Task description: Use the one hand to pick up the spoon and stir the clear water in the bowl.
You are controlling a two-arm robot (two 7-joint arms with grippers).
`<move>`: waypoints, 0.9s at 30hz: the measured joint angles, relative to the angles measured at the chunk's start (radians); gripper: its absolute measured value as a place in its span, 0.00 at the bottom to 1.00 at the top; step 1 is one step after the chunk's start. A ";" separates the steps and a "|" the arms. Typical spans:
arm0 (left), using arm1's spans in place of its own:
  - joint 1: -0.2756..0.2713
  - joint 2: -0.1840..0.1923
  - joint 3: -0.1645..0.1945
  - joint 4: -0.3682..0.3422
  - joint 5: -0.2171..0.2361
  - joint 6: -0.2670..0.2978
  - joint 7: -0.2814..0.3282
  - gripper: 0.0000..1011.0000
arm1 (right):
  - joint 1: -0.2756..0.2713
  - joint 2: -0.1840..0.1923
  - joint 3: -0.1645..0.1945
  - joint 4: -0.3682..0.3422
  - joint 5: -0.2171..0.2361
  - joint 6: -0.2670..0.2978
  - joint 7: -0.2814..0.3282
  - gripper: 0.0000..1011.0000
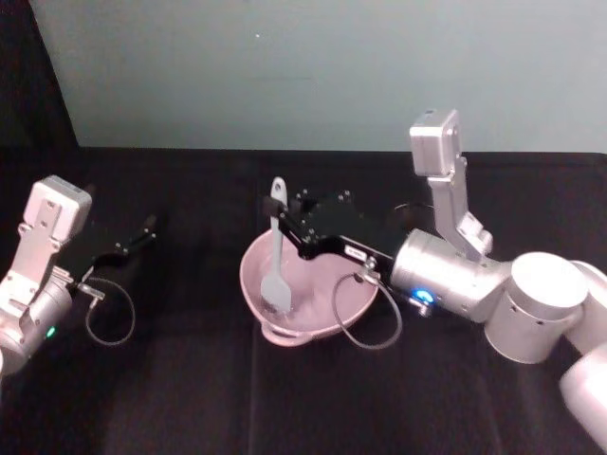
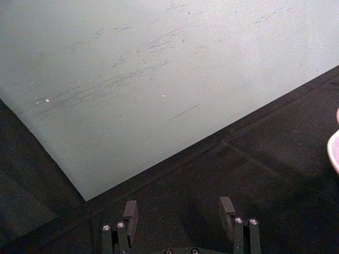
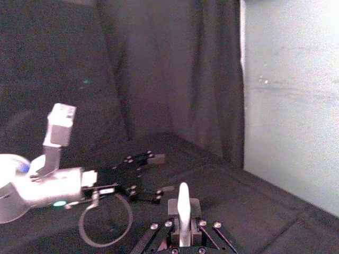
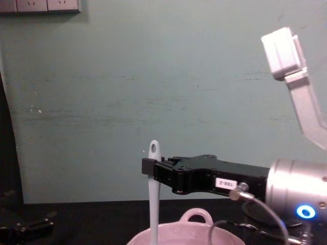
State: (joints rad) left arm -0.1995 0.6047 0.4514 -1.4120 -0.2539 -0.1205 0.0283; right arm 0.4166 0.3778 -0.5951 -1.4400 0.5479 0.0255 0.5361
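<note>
The pale pink bowl (image 1: 327, 284) sits on the black table near the middle, its small loop handle (image 4: 197, 215) rising from the rim in the chest view. The white spoon (image 1: 275, 248) stands upright in it, head down inside the bowl. My right gripper (image 1: 282, 226) reaches in from the right above the bowl and is shut on the spoon's handle (image 4: 153, 176) just below the hole at its end. The clear water cannot be made out against the pink. In the right wrist view the handle (image 3: 183, 205) pokes up between the jaws. My left gripper (image 1: 147, 227) is parked open at the left.
A black cloth covers the table (image 1: 285, 398), with a pale green wall (image 1: 332, 66) behind it. A loop of cable (image 1: 365, 322) hangs off the right wrist over the bowl's near rim. A dark mesh thing (image 4: 255, 209) stands behind the right wrist.
</note>
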 joint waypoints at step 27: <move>0.000 0.000 0.000 0.000 0.000 0.000 0.000 1.00 | -0.007 -0.033 0.087 0.039 -0.159 -0.077 -0.126 0.11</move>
State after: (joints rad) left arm -0.1995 0.6047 0.4514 -1.4120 -0.2539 -0.1205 0.0283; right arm 0.4094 0.3443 -0.5077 -1.4013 0.3893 -0.0517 0.4099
